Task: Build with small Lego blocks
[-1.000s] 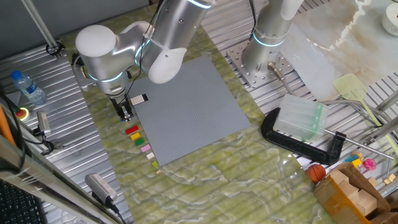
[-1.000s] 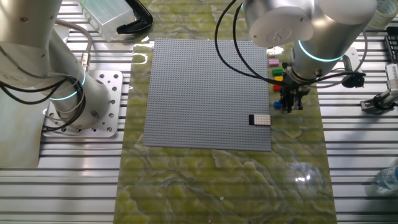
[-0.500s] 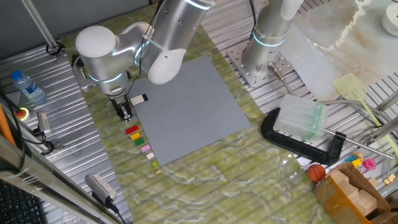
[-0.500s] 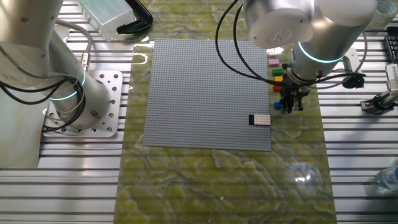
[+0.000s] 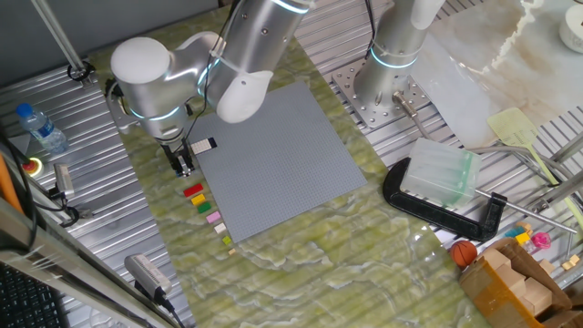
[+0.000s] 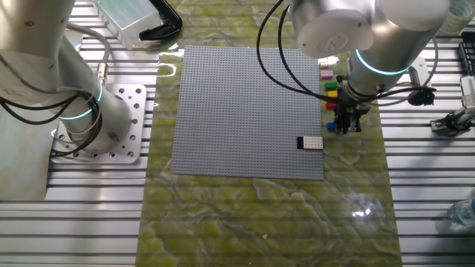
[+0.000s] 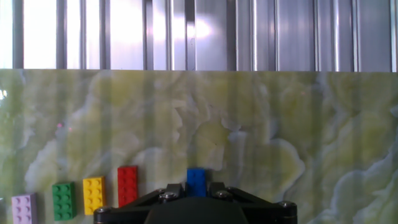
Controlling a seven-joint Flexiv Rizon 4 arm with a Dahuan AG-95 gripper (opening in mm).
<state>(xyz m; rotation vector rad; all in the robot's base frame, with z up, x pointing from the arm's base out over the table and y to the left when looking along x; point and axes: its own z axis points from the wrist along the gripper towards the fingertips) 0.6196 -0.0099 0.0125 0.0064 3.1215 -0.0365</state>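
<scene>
My gripper (image 5: 185, 169) points straight down at the table just beside the grey baseplate (image 5: 273, 155). In the hand view its jaws sit close against both sides of a blue brick (image 7: 196, 180), which rests on the marble-patterned table in line with the row. To the blue brick's left lie a red brick (image 7: 127, 185), a yellow one (image 7: 93, 194), a green one (image 7: 63, 200) and a pink one (image 7: 22, 208). A black and cream-white pair of bricks (image 6: 310, 143) sits on the baseplate's edge (image 6: 245, 111) near the gripper (image 6: 344, 127).
A second arm's base (image 6: 96, 119) stands on a metal plate beside the baseplate. A black clamp holding a clear plastic box (image 5: 442, 178) is at the far side. A water bottle (image 5: 41, 128) stands on the slatted metal surface.
</scene>
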